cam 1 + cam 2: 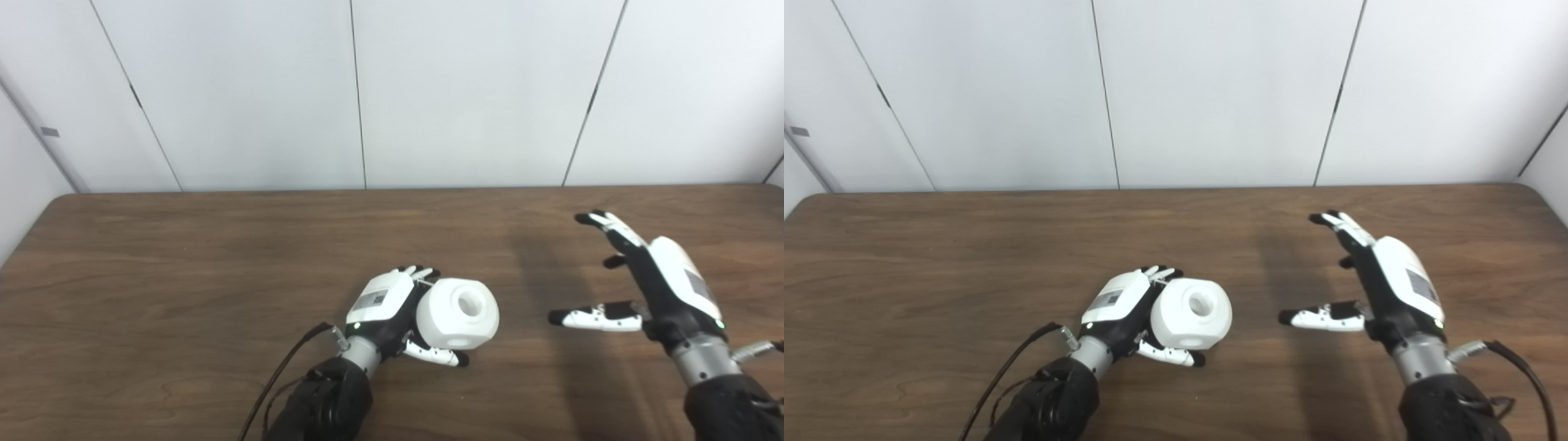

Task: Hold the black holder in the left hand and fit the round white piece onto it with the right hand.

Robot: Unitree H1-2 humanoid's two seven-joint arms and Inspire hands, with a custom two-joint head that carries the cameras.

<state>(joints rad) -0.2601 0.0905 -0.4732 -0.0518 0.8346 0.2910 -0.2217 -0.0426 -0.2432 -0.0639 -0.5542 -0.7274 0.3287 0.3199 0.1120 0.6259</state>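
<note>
The round white piece [459, 313] has a round hole in its top face and rests low over the brown table [184, 275], just right of centre. My left hand [392, 312] is shut around its left side, fingers behind and thumb in front. No black holder shows in either view; it may be hidden under the white piece or in the palm. My right hand [637, 285] is open and empty, fingers spread, thumb pointing left, a short way to the right of the white piece and apart from it. It also shows in the right eye view [1372, 288].
A black cable [282, 373] runs along my left forearm. White wall panels [465, 92] stand behind the table's far edge. The table's left corner is rounded.
</note>
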